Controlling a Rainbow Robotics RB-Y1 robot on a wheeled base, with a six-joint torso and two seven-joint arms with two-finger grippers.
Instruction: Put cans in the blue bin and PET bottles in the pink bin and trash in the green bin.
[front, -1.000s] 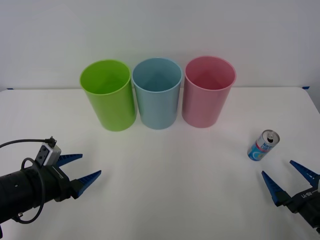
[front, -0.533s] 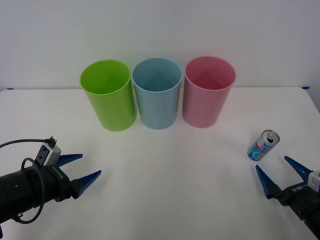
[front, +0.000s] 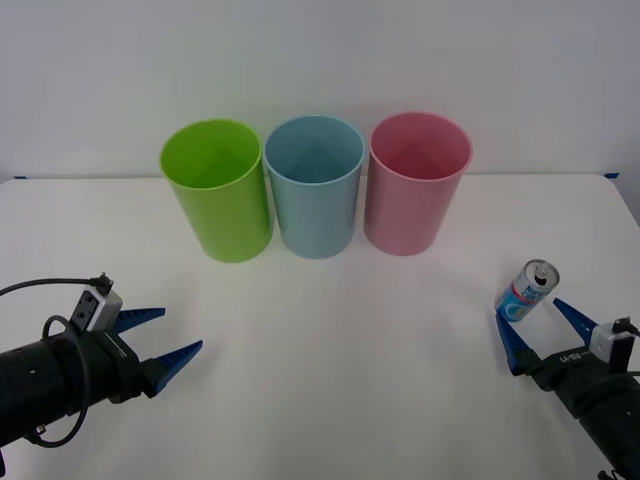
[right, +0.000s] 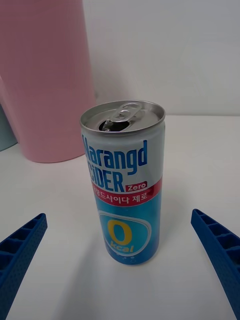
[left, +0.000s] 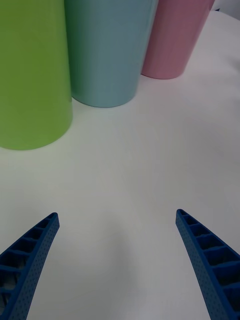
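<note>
A slim blue and white can (front: 527, 291) (right: 125, 182) stands upright on the white table at the right, silver top with pull tab. My right gripper (front: 542, 327) (right: 120, 260) is open just in front of it, its blue fingers apart on either side and not touching the can. The green bin (front: 216, 189) (left: 30, 75), blue bin (front: 314, 185) (left: 107, 50) and pink bin (front: 415, 182) (right: 45, 80) (left: 177, 37) stand in a row at the back. My left gripper (front: 158, 339) (left: 117, 260) rests open at the front left, nothing between its fingers.
The white table (front: 340, 340) reaches a pale wall behind the bins. Bare tabletop lies between the bins and both grippers.
My right gripper has moved forward and to the left, up to the can. The left arm has stayed still.
</note>
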